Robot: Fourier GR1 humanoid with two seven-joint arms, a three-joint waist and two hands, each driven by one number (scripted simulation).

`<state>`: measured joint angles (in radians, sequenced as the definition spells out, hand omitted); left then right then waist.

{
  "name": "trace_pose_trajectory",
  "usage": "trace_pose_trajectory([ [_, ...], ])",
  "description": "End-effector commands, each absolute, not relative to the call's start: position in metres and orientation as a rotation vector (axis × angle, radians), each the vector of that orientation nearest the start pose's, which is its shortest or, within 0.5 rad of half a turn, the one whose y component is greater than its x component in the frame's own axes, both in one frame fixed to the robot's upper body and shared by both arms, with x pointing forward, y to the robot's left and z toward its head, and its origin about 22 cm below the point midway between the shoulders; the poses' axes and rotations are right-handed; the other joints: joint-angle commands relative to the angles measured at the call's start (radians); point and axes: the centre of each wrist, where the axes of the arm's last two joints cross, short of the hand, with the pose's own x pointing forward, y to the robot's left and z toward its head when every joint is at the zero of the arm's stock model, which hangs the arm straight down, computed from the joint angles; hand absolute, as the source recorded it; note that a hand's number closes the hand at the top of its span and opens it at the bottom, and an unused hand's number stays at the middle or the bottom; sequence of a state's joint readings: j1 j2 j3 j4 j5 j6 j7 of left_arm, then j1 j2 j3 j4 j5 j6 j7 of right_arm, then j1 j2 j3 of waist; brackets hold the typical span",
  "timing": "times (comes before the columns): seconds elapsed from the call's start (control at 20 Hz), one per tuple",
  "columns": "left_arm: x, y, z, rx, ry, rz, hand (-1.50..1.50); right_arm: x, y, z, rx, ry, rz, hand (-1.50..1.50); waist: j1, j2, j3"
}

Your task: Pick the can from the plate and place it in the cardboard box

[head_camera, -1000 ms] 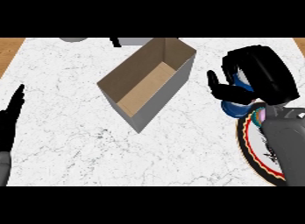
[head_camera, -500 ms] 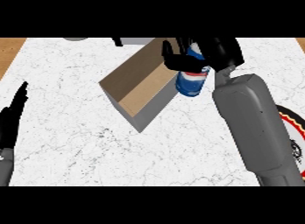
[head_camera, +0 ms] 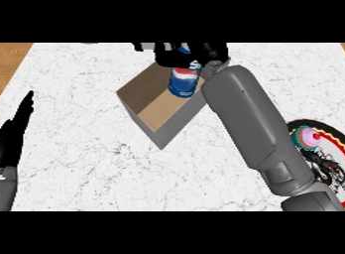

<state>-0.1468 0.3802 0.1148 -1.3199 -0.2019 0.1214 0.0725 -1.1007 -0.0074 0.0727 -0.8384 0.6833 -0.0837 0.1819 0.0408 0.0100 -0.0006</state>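
A blue can with red and white markings hangs over the open cardboard box, near its far right end. My right hand is shut on the can's top, its fingers curled round it and hiding the upper part. The grey right forearm runs from the lower right up to the box. The patterned plate with a red and yellow rim lies at the right edge, partly hidden by that forearm, with no can on it. My left hand rests open at the left edge, fingers straight and pointing up.
The marble counter spreads around the box, with wooden strips at the far left and right edges. Dark objects show at the counter's far edge behind the right hand.
My right hand has carried the can leftward from the plate to above the box. The view has hardly shifted, so the box still sits near the middle. The left hand stays put.
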Motion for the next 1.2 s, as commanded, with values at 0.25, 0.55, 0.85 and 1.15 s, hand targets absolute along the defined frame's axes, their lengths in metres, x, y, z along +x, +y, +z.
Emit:
trace_pose_trajectory([
  [0.25,0.284,0.327,0.016,0.588,-1.401,-0.269,0.0,0.445,-0.045,0.147,-0.697,-1.633,0.832,1.5,0.042,0.015,-0.001],
  [0.55,0.295,0.33,0.027,0.596,-1.419,-0.271,0.0,0.451,-0.056,0.131,-0.54,-1.503,0.761,-1.5,0.051,0.024,0.0],
  [0.85,0.292,0.33,0.028,0.577,-1.425,-0.28,0.0,0.451,-0.058,0.124,-0.515,-1.649,0.683,-1.5,0.066,0.022,0.0],
  [1.15,0.288,0.336,0.017,0.605,-1.407,-0.273,0.0,0.453,-0.06,0.136,-0.453,-1.803,0.441,-1.5,0.04,0.013,0.0],
])
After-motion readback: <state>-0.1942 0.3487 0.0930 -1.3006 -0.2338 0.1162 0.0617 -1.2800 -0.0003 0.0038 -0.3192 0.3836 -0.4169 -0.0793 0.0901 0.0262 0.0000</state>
